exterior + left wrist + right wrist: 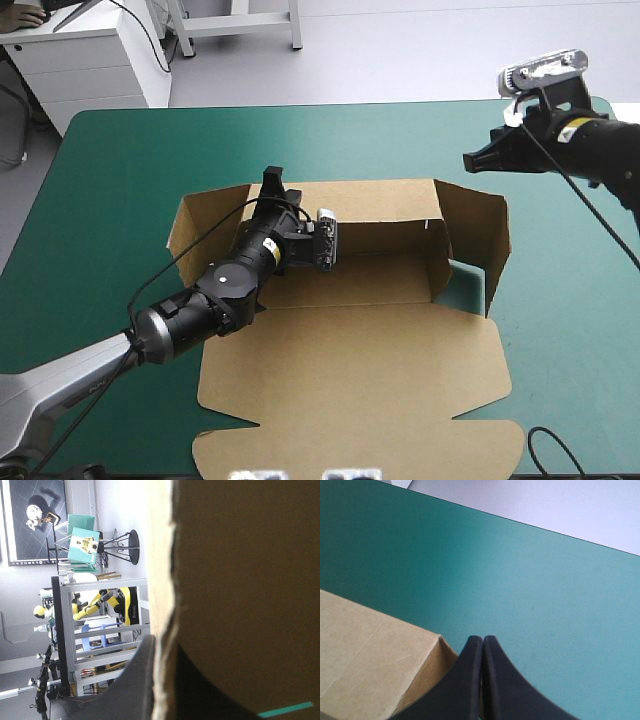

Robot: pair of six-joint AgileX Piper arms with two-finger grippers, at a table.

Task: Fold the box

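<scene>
Box sits mid table, a bit toward the near side. Its lid lies flat at 6 o'c, and the lid's front edge is almost at the table's near edge, so v. little room there.

Back wall stands up at 12 o'c of the box. R side flaps stand up at 3 o'c. L flap leans half up at 9 o'c.

L gripper is at approx 11 o'c of the box, clenched on the back wall's top edge near its L end. L wrist view: the board's rough edge runs btw the two black fingers. One finger is on the outer side and the other is a dark shape on the inner side.

R gripper hangs in the air at approx 2 o'c from the box, not touching it. R wrist view: its tips press tight into one point w/ nothing btw them. A box corner shows just beside them, and there is bare cover ahead.

Open room: a wide band of teal-green cover at 12 o'c, past the back wall to the far edge. Good strips of cover at 9 o'c and 3 o'c too, btw the box sides and the table's L & R edges.
</scene>
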